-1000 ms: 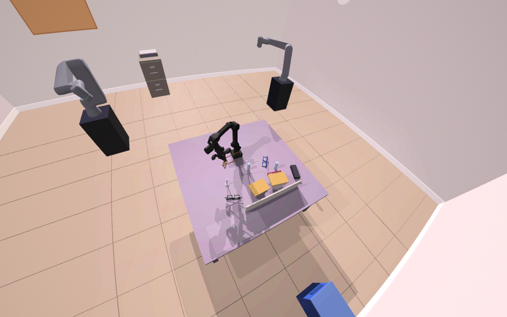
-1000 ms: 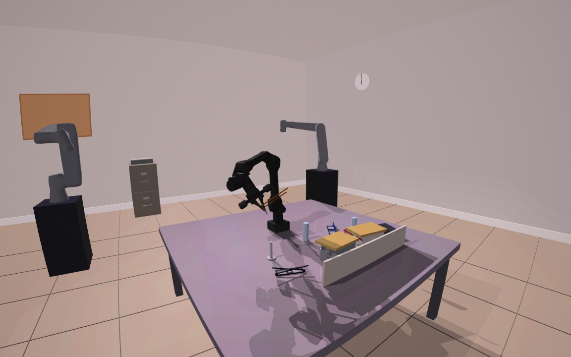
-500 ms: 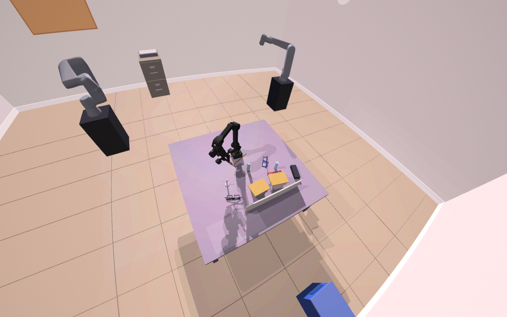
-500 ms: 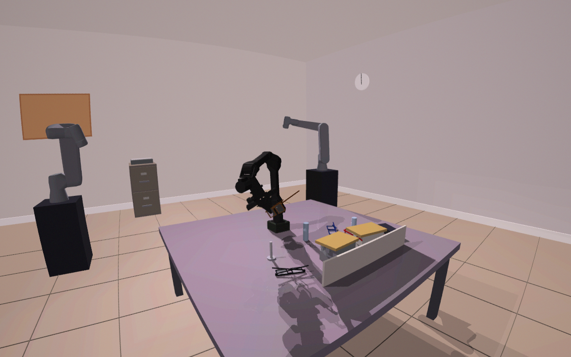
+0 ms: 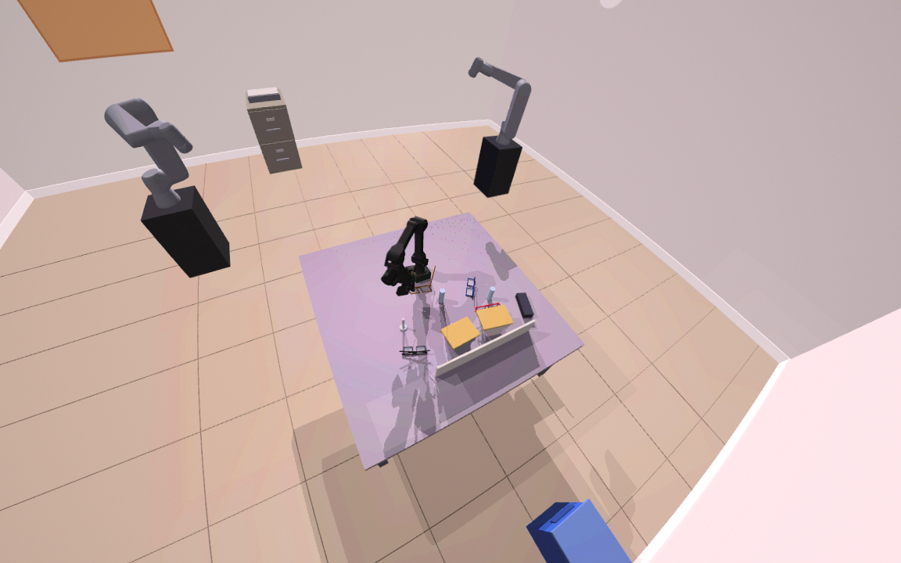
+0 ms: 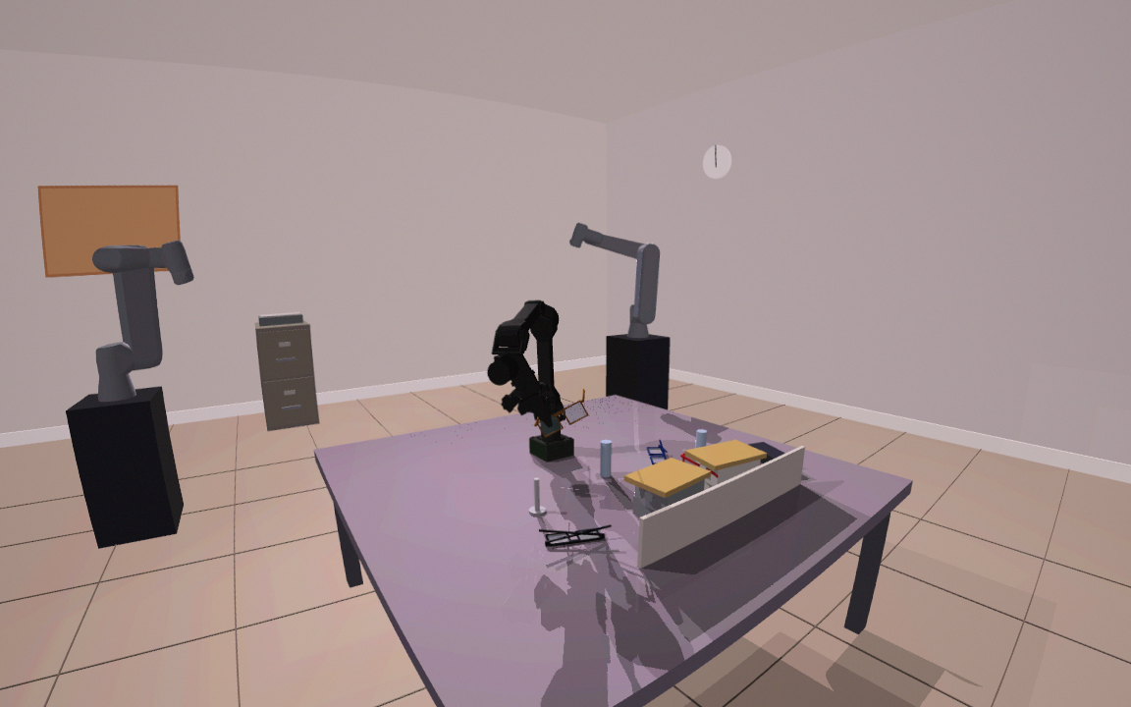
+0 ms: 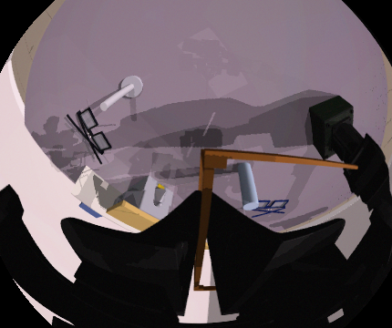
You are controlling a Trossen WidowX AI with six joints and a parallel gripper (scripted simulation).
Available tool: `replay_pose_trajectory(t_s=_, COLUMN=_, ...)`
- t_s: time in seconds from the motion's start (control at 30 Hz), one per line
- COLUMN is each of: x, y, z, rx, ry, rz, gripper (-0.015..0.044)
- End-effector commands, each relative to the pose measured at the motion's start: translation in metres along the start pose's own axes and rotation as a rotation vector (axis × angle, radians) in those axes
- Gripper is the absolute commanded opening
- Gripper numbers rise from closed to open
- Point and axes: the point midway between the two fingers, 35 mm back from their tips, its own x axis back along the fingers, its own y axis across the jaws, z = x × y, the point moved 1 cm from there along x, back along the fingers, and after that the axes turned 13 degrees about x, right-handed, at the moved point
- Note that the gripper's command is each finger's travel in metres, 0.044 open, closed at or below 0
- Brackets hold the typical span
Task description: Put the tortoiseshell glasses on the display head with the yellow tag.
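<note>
My gripper (image 5: 409, 288) (image 6: 555, 418) (image 7: 202, 197) is shut on the tortoiseshell glasses (image 5: 423, 288) (image 6: 575, 411) (image 7: 209, 182) and holds them above the table, close to my arm's base. In the wrist view one temple reaches right toward my arm; the rest is partly hidden by the fingers. The nearer display head (image 5: 460, 332) (image 6: 668, 475) (image 7: 148, 193) has a flat orange top; a small yellow patch (image 7: 160, 186) shows on it in the wrist view. The other head (image 5: 494, 318) (image 6: 727, 455) has red glasses (image 5: 487, 306) at its front. The held glasses are away from both heads.
A low wall (image 5: 485, 348) (image 6: 719, 505) stands behind the heads. Pale blue cylinders (image 5: 442, 295) (image 6: 606, 459) (image 7: 248, 187), blue glasses (image 5: 470, 287) (image 7: 271, 205), black glasses (image 5: 414, 352) (image 6: 573, 535), a white post (image 6: 537, 497) (image 7: 118, 97) and a dark case (image 5: 523, 305) are on the table.
</note>
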Motion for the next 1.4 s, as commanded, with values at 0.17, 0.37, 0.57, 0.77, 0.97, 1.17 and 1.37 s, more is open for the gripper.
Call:
replay_pose_trajectory(t_s=0.17, x=-0.017, y=-0.001, z=0.015, rx=0.418, ry=-0.023, rz=0.073, gripper=0.0000)
replay_pose_trajectory(t_s=0.37, x=-0.026, y=-0.002, z=0.024, rx=0.689, ry=-0.029, rz=0.117, gripper=0.0000)
replay_pose_trajectory(t_s=0.57, x=-0.035, y=-0.002, z=0.034, rx=0.960, ry=-0.028, rz=0.163, gripper=0.0000)
replay_pose_trajectory(t_s=0.77, x=-0.044, y=-0.003, z=0.044, rx=1.231, ry=-0.019, rz=0.210, gripper=0.0000)
replay_pose_trajectory(t_s=0.97, x=-0.052, y=-0.005, z=0.054, rx=1.502, ry=-0.001, rz=0.259, gripper=0.0000)
replay_pose_trajectory(t_s=1.17, x=-0.060, y=-0.007, z=0.063, rx=1.772, ry=0.024, rz=0.309, gripper=0.0000)
replay_pose_trajectory(t_s=1.37, x=-0.068, y=-0.010, z=0.073, rx=2.042, ry=0.059, rz=0.361, gripper=0.0000)
